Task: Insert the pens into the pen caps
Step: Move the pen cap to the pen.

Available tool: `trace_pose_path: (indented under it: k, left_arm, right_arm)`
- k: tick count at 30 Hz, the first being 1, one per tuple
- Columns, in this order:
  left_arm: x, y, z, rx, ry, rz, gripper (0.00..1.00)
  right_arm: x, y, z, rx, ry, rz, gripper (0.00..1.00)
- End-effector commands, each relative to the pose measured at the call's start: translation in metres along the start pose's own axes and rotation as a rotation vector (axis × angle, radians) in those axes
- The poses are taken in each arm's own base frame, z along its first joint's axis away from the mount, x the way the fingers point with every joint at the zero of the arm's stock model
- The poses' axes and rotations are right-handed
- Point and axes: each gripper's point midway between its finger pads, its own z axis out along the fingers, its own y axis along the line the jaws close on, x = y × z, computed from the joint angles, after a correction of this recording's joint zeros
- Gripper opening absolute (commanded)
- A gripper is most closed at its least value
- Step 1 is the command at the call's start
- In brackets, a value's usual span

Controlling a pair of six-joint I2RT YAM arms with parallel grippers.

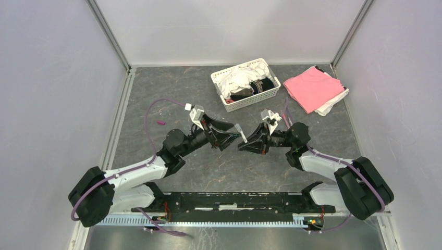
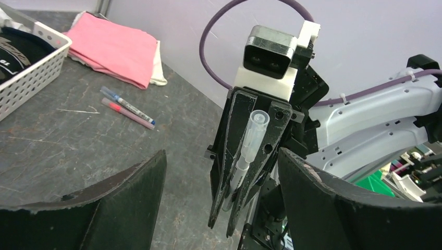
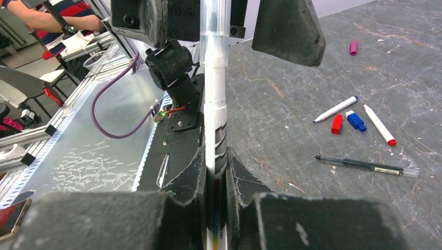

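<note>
1. Left end effector (image 1: 233, 136) stands wide, its fingers (image 3: 286, 26) spread either side of the clear cap (image 2: 258, 122) and gripping nothing.
2. Right end effector (image 3: 215, 166) is clamped narrow on a white pen (image 3: 215, 104), held off the tabletop (image 3: 292, 130) between the 2 arms. The clear cap sits on the pen's far end but is not pushed home, so I judge this 1 pen not yet done.
3. Work left, going by the right wrist view: a pen with a blue end (image 3: 336, 109) and a pen with a red end (image 3: 379, 125) look uncapped. A red cap (image 3: 337, 124) and a blue cap (image 3: 356, 121) lie between them. A magenta cap (image 3: 353, 47) lies alone, well apart.
4. A dark pen (image 3: 365, 165) lies near those; whether its clear end is a fitted cap I cannot tell. A bluish pen (image 2: 127, 105) and a pinkish pen (image 2: 128, 114) lie side by side near the pink cloth (image 2: 112, 49); they are too small to judge.
5. A white basket (image 1: 250, 101) of clothes sits at the far side, beside the cloth. Nothing blocks the loose pens, though in my view the held pen must be set down first.
</note>
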Motion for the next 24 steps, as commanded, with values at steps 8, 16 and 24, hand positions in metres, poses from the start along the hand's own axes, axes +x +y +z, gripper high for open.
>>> trace_pose_path:
  k: [8, 16, 24]
  left_arm:
    - [-0.025, -0.029, 0.013, 0.123, -0.055, 0.04, 0.77]
    - [-0.031, -0.037, 0.017, 0.168, -0.079, 0.027, 0.74]
    - [-0.029, -0.035, 0.018, 0.16, -0.073, 0.018, 0.64]
  right_arm:
    - [-0.008, 0.009, 0.004, -0.05, -0.009, -0.055, 0.0]
    - [-0.006, 0.008, 0.005, -0.05, -0.003, -0.051, 0.0]
    - [-0.006, 0.008, 0.005, -0.05, -0.001, -0.05, 0.0]
